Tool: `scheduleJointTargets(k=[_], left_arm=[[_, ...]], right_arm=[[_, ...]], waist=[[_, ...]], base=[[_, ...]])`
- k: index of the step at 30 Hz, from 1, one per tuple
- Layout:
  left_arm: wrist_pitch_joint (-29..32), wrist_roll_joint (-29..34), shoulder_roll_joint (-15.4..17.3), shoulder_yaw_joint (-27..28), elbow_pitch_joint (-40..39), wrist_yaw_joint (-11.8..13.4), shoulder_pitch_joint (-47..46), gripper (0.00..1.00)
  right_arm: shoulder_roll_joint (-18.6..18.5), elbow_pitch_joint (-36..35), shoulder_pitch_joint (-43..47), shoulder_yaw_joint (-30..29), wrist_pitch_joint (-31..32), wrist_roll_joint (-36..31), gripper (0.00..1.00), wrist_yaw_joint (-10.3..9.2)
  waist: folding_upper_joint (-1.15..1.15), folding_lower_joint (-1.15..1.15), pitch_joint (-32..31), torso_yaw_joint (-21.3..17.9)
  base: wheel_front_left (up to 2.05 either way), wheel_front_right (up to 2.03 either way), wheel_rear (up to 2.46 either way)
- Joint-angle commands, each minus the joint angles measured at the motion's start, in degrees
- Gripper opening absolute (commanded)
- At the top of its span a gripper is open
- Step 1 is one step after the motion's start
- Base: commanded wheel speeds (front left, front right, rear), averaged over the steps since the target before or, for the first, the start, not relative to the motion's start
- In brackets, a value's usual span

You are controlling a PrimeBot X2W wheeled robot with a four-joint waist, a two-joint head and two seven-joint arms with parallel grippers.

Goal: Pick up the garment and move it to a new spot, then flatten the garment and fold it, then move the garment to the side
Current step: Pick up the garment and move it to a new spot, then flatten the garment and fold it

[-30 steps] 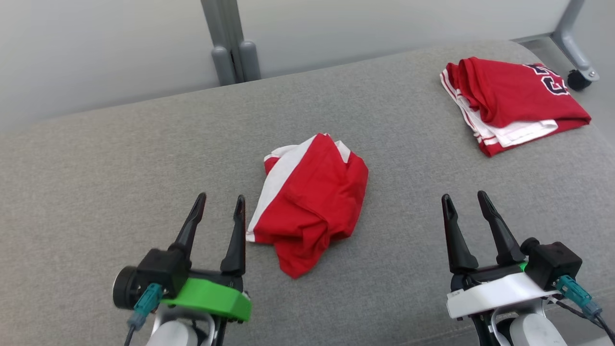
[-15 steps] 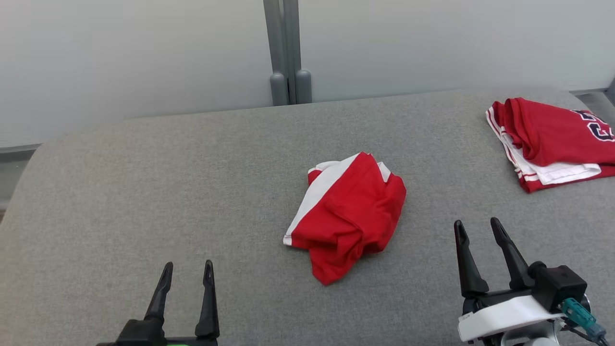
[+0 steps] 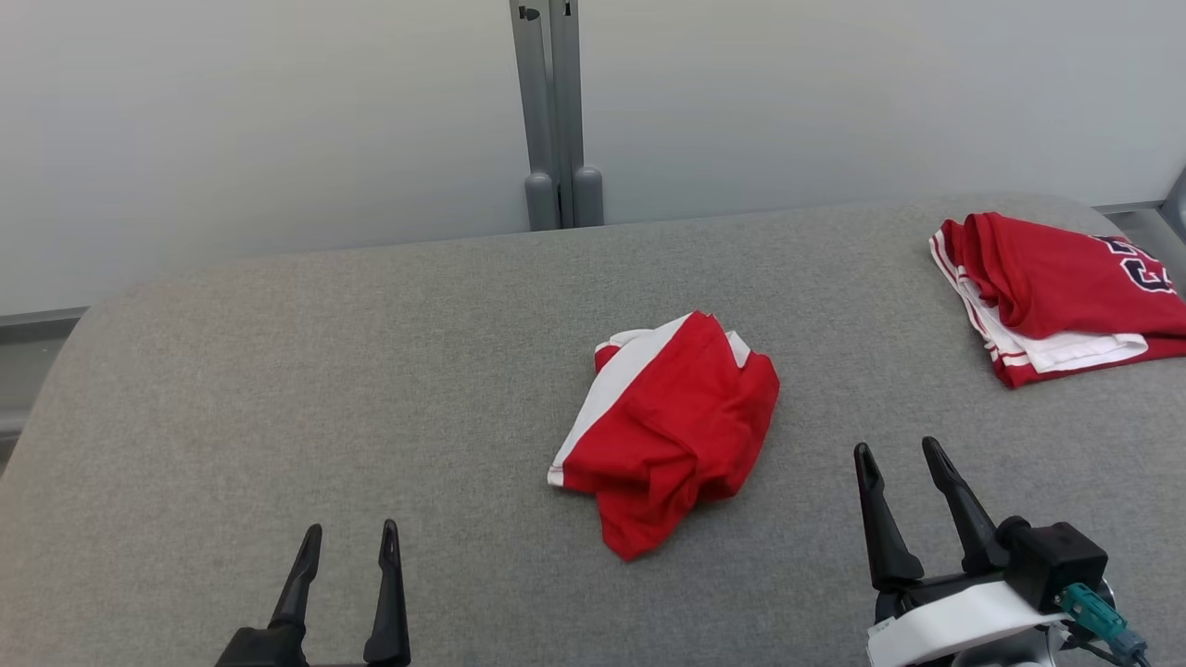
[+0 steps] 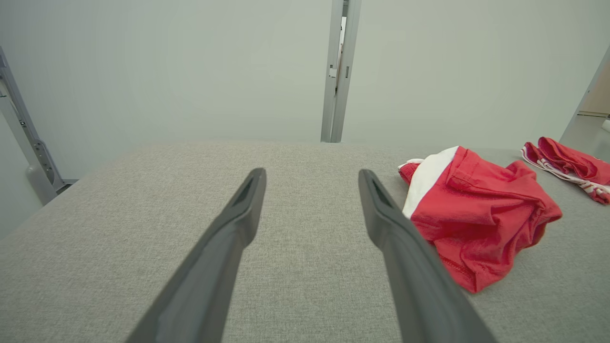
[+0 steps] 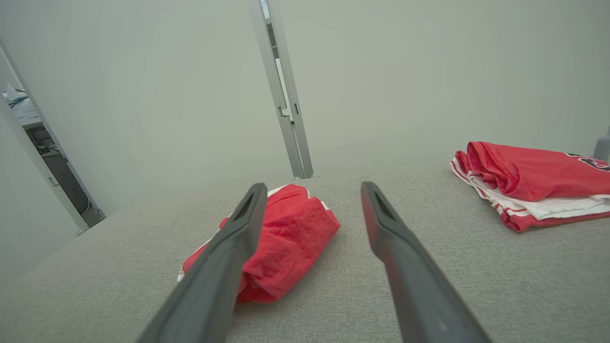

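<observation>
**Item 1: crumpled garment**. Red knit sportswear with a broad white panel along one edge, and a stitched hem visible in the left wrist view. It lies bunched in a loose mound near the middle of the padded surface, between the two grippers and a little beyond them.
- Handling, as judged: light, soft and limp. It will sag and unfurl when lifted and is not fragile. The fabric looks matte, so slip should be slight.
- Where to take hold: the raised folds at the top of the mound, or the pointed flap nearest the robot. A pinch there should gather several layers.

**Item 2: left gripper**. Two long dark tapered fingers, spread apart and empty. It sits well clear of the garment.

**Item 3: right gripper**. Same build, with jaws apart and nothing held. It sits near the garment's right side without touching it.

**Item 4: folded jersey**. Red with white striped trim and dark lettering. It sits at the far right of the surface.

**Item 5: padded surface.** Grey coarse-weave cloth with rounded edges.

**Item 6: metal post**. Grey and upright, standing against the pale wall.
</observation>
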Motion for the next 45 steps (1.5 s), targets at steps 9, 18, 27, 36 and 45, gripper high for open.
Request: scheduleJointTargets(k=[9, 18, 27, 36, 45], left_arm=[[-0.2, -0.6, 0.0, -0.7, 0.5, 0.4, 0.1, 1.00], [-0.1, 0.0, 0.0, -1.0, 0.8, 0.8, -0.3, 1.00], [-0.2, 0.3, 0.0, -1.2, 0.9, 1.0, -0.3, 1.00], [-0.1, 0.4, 0.0, -1.6, 0.8, 0.7, -0.6, 1.00], [-0.2, 0.2, 0.0, -2.3, 1.2, 0.5, -0.9, 1.00]], right_arm=[[-0.1, 0.0, 0.6, 0.0, -0.1, 0.4, 1.00, 0.01], [-0.1, 0.0, 0.6, 0.3, -0.1, 0.4, 1.00, 0.01], [-0.1, 0.1, 0.8, 0.6, -0.1, -0.1, 1.00, 0.01], [-0.1, 0.0, 0.6, 1.1, -0.1, 0.3, 1.00, 0.01], [-0.1, 0.1, 0.6, 1.2, -0.1, -0.2, 1.00, 0.01]], waist=[[0.00, 0.00, -0.1, -0.1], [0.00, 0.00, 0.1, 0.0], [0.00, 0.00, -0.1, 0.0], [0.00, 0.00, 0.2, 0.2], [0.00, 0.00, 0.6, 0.1]], base=[[0.00, 0.00, 0.00], [0.00, 0.00, 0.00], [0.00, 0.00, 0.00], [0.00, 0.00, 0.00], [0.00, 0.00, 0.00]])
